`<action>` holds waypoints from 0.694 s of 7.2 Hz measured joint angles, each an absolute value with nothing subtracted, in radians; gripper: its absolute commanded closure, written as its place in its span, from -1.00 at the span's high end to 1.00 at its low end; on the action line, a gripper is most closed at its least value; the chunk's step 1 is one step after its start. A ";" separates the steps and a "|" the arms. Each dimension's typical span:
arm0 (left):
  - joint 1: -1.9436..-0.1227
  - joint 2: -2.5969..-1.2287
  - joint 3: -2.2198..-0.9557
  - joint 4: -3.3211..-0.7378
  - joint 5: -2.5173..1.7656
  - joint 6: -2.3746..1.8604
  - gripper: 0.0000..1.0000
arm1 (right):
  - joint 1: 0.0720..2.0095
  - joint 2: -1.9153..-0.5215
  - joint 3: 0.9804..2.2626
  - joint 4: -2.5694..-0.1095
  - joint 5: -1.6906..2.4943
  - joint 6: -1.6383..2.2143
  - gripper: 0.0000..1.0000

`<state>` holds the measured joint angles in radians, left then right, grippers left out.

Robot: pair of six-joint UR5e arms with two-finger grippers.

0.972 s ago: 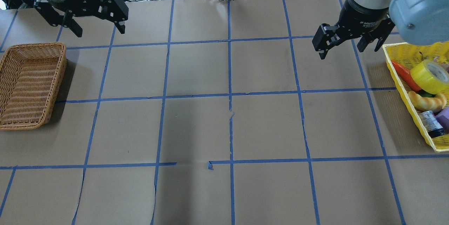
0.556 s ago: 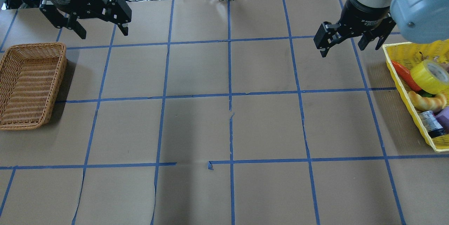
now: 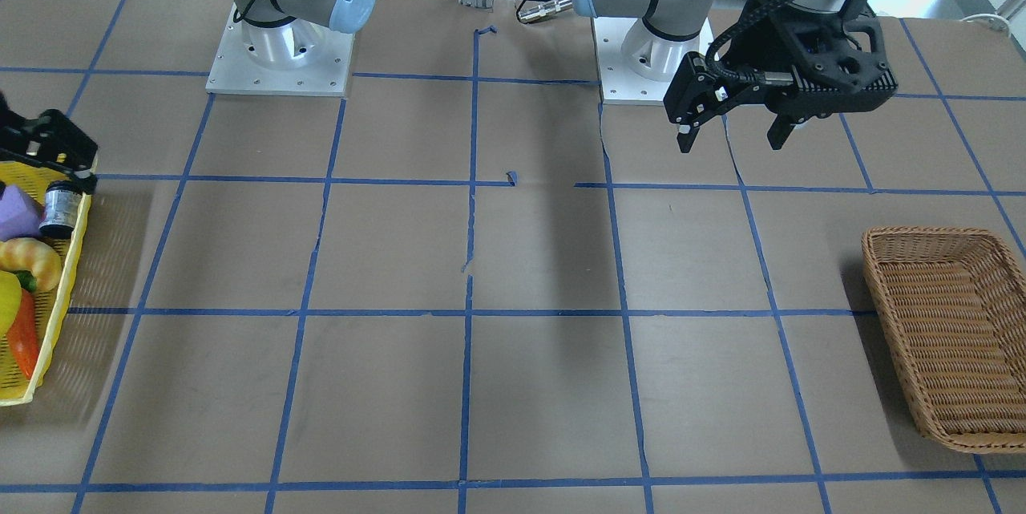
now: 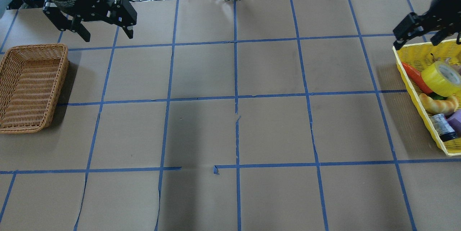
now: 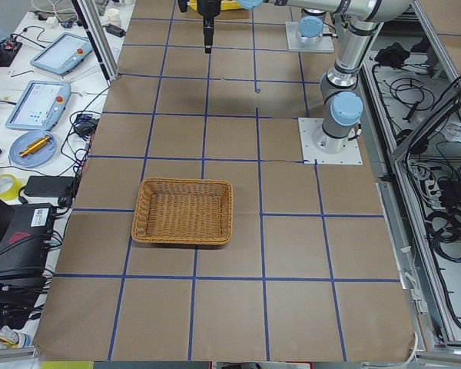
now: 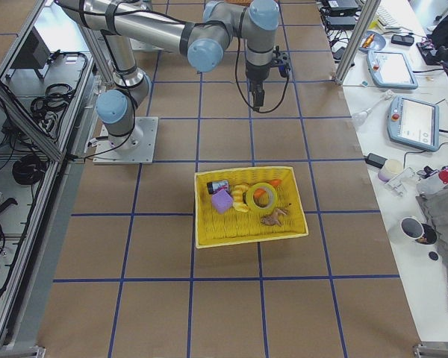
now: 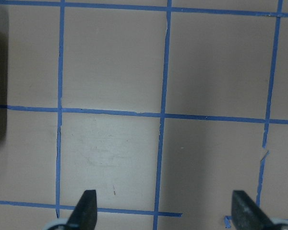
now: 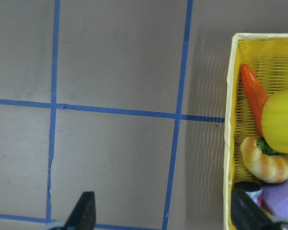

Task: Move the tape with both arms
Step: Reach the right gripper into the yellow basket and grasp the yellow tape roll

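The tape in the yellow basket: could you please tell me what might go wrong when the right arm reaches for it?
1. The tape leans tilted on the carrot and croissant, so the open right pincer may snag them or let the roll slip.
2. That pincer hangs by the rim of the yellow basket and could strike it descending.

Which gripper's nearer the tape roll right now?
Right. The right gripper hovers at the yellow basket's corner, close to the tape; the left gripper hangs across the table by the wicker basket.
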<state>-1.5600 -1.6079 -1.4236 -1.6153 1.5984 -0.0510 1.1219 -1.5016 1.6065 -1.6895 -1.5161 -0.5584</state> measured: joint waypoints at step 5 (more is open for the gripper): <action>-1.560 -1.606 -1.428 -1.615 1.599 -0.050 1.00 | 0.849 -1.213 1.619 -1.971 -1.385 -0.938 1.00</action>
